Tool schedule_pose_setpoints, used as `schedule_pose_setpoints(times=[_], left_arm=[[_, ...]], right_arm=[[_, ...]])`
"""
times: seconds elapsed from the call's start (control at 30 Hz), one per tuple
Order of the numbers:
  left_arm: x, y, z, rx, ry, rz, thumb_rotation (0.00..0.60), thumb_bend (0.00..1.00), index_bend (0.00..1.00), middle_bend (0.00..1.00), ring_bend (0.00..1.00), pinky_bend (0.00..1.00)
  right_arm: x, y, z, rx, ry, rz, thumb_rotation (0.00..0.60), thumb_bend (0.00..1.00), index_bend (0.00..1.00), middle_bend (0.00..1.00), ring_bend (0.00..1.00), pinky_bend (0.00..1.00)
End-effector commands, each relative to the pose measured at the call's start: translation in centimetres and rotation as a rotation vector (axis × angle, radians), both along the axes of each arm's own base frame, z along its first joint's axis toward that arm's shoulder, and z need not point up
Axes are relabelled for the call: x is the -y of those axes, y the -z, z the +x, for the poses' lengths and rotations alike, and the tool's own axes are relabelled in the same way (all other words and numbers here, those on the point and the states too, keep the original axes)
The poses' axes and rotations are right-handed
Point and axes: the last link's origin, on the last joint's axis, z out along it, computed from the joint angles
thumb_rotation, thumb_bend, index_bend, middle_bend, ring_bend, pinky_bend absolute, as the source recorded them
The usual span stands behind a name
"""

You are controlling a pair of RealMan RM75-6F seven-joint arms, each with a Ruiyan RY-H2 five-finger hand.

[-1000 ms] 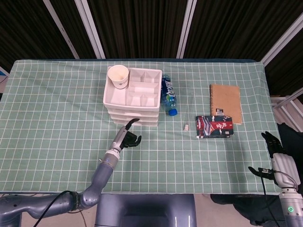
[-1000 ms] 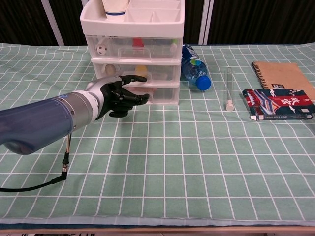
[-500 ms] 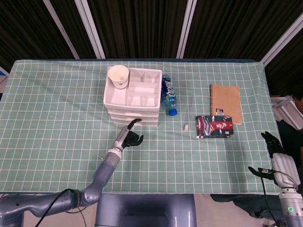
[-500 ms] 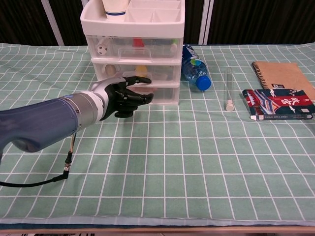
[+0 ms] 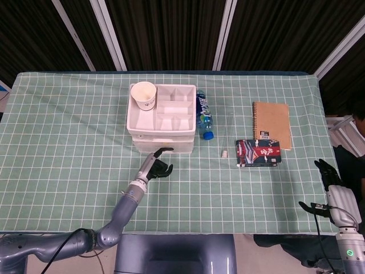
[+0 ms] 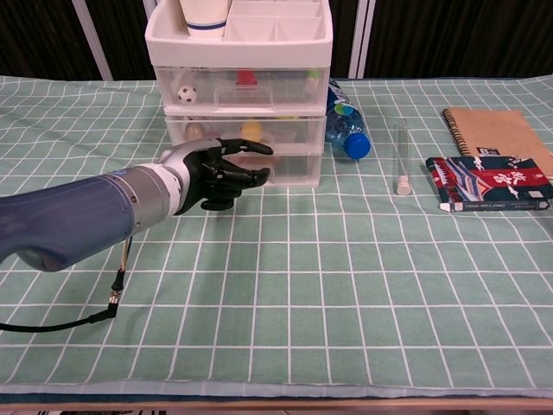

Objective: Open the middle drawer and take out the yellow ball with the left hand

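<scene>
The white three-drawer unit (image 5: 132, 117) (image 6: 242, 54) stands at the table's middle back, its clear drawers all closed. Through the front of the middle drawer (image 6: 294, 130) I see the yellow ball (image 6: 251, 130). My left hand (image 5: 155, 167) (image 6: 216, 169) is right in front of the unit. One finger reaches out and touches the middle drawer's front by the ball, while the others curl below it. It holds nothing. My right hand (image 5: 331, 191) hangs beyond the table's right front corner with its fingers apart and nothing in it.
A paper cup (image 5: 144, 94) (image 6: 205, 13) sits in the unit's top tray. A blue bottle (image 5: 203, 114) (image 6: 343, 117) lies against the unit's right side. Further right lie a clear tube (image 6: 401, 156), a printed box (image 6: 488, 183) and a brown notebook (image 6: 497, 134).
My left hand has moved slightly right and back toward me, its finger at the middle drawer's front. The drawer unit has shifted slightly to the right. The right hand has stayed still.
</scene>
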Motion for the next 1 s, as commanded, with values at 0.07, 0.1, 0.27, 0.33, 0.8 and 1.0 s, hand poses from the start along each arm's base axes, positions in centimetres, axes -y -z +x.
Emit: schedule_pose_setpoints(times=[0.07, 0.1, 0.27, 0.33, 0.8, 1.0], left_arm=[[0.3, -0.2, -0.3, -0.004, 0.006, -0.003, 0.6, 0.47, 0.24, 0.97, 1.0, 1.0], [0.4, -0.2, -0.3, -0.004, 0.008, -0.004, 0.6, 0.47, 0.24, 0.97, 1.0, 1.0], [1.0, -0.5, -0.6, -0.004, 0.016, -0.011, 0.6, 0.47, 0.24, 0.97, 1.0, 1.0], [1.3, -0.7, -0.8, -0.006, 0.017, -0.012, 0.6, 0.47, 0.24, 0.97, 1.0, 1.0], [3.5, -2.9, -3.3, -0.227, 0.167, 0.04, 0.6, 0.46, 0.18, 0.97, 1.0, 1.0], [3.6, -4.8, -2.6, -0.414, 0.347, 0.184, 0.6, 0.46, 0.18, 0.97, 1.0, 1.0]], right_arm=[[0.0, 0.0, 0.0, 0.0, 0.001, 0.0, 0.6, 0.05, 0.0, 0.0, 0.0, 0.22], [0.0, 0.0, 0.0, 0.0, 0.001, 0.0, 0.6, 0.05, 0.0, 0.0, 0.0, 0.22], [0.0, 0.0, 0.0, 0.0, 0.001, 0.0, 0.6, 0.05, 0.0, 0.0, 0.0, 0.22], [0.0, 0.0, 0.0, -0.001, 0.002, -0.001, 0.6, 0.05, 0.0, 0.0, 0.0, 0.22], [0.0, 0.0, 0.1, -0.003, 0.004, 0.002, 0.6, 0.05, 0.0, 0.0, 0.0, 0.22], [0.0, 0.0, 0.1, -0.004, 0.003, 0.002, 0.6, 0.05, 0.0, 0.0, 0.0, 0.22]])
